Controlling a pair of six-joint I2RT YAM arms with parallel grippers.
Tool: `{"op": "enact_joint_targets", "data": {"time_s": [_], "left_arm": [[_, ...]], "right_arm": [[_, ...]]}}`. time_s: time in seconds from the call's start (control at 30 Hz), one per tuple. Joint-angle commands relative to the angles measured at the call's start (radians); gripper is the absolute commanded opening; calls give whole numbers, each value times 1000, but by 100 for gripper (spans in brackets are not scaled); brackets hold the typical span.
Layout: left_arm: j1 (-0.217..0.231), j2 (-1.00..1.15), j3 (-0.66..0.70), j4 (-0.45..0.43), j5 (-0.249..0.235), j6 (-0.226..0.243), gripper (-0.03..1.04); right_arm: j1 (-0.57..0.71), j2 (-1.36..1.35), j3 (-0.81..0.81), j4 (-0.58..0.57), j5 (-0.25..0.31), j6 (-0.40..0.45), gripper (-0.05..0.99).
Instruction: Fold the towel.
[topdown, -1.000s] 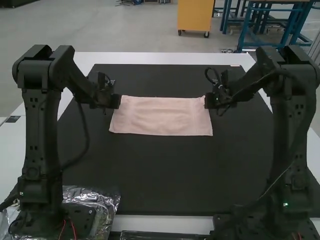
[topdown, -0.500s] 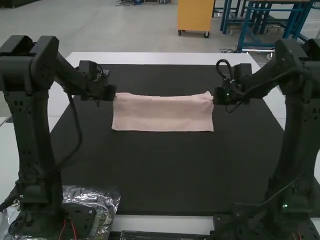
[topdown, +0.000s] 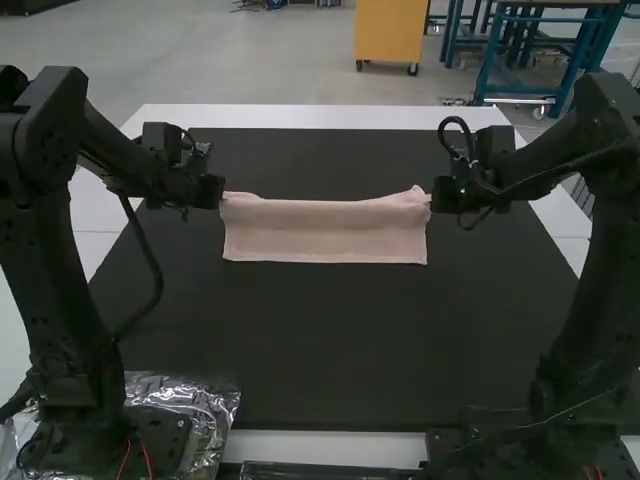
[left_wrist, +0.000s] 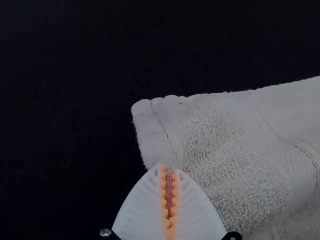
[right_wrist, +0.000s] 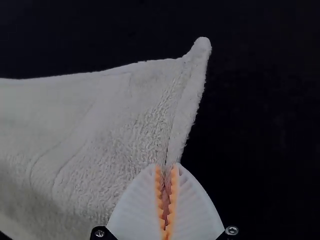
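The towel (topdown: 325, 230) lies on the black mat (topdown: 320, 340), closer to the far edge than to the near one and about midway between the left and right edges. It makes a long strip running along the far edge; how many layers it has, I cannot tell. Its near side is nearly straight, while its far side sags in the middle and rises to a small peak at the right end. The left gripper (topdown: 217, 192) is at the towel's left end, by the far corner, and the right gripper (topdown: 437, 195) is at the right end, by that peak. In the left wrist view, the left gripper (left_wrist: 169, 169) is closed on the towel's end edge, cloth pinched between the orange pads (left_wrist: 163, 195), a rounded corner just beyond the tips. In the right wrist view, the right gripper (right_wrist: 166, 167) pinches the other end edge the same way, and past its tips the cloth draws into a narrow point. A clear plastic bag (topdown: 218, 402) lies at the mat's near edge, toward the left corner.
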Motion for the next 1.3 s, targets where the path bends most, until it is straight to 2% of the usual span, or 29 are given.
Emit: {"op": "enact_joint_targets", "data": {"time_s": [0.0,0.33,0.5,0.53,0.57,0.6,0.63,0.67,0.7,0.73,0.77,1.03,1.27], "left_arm": [[20,-57,-41,2,-4,17,2],[18,-142,-153,0,-8,19,2],[13,-157,-254,57,-22,26,2],[12,-156,-279,75,-25,29,2],[10,-152,-303,92,-27,49,6],[7,-148,-331,117,-28,65,20],[6,-148,-357,141,-28,65,40],[6,-148,-379,177,-27,61,59],[6,-148,-394,204,-27,58,78],[6,-151,-406,226,-28,55,98],[10,-154,-414,241,-28,52,99],[13,-191,-388,278,-28,-37,98],[9,-209,-348,269,-28,-69,97]], "right_arm": [[-25,-51,-35,4,-13,-5,-2],[-25,-109,-159,15,-34,-16,-2],[-25,-100,-241,77,-34,-10,-1],[-25,-90,-258,89,-31,-10,9],[-25,-78,-270,101,-28,-10,24],[-25,-61,-274,109,-23,-10,47],[-25,-51,-276,109,-23,-10,73],[-28,-41,-276,106,-23,-13,86],[-32,-37,-276,106,-23,-14,91],[-36,-37,-276,106,-29,-16,91],[-41,-38,-276,106,-33,-11,91],[-35,-63,-222,95,-40,3,91],[13,-51,-202,98,-17,4,91]]}}
